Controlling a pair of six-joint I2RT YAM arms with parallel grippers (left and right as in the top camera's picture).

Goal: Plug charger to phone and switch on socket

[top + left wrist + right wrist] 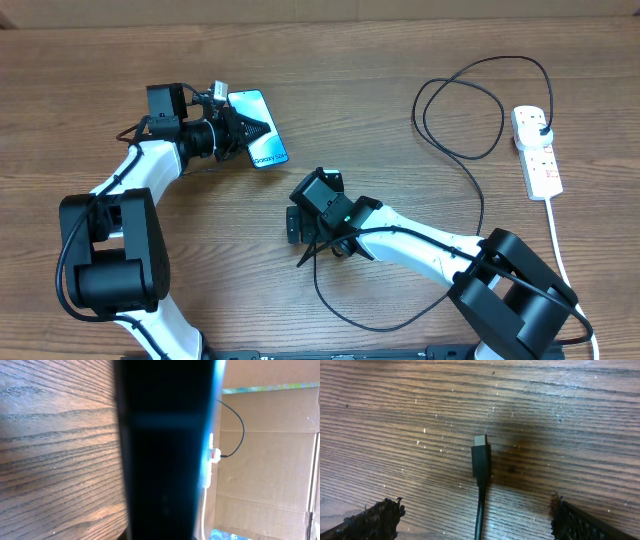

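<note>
The phone [258,140], with a teal screen, is held off the wood at the back left by my left gripper [238,127], which is shut on it. In the left wrist view the phone [165,450] fills the middle as a dark slab seen edge-on. The charger cable [480,190] runs from its black plug [541,124], seated in the white socket strip [537,152], in loops to the middle of the table. Its connector tip [480,457] lies flat on the wood between the fingers of my right gripper [477,512], which is open over it [320,235] and not touching it.
The strip's thick white cord [560,250] trails toward the front right edge. The strip [212,452], with a red switch mark, and a cardboard wall [270,460] show behind the phone in the left wrist view. The table is brown wood.
</note>
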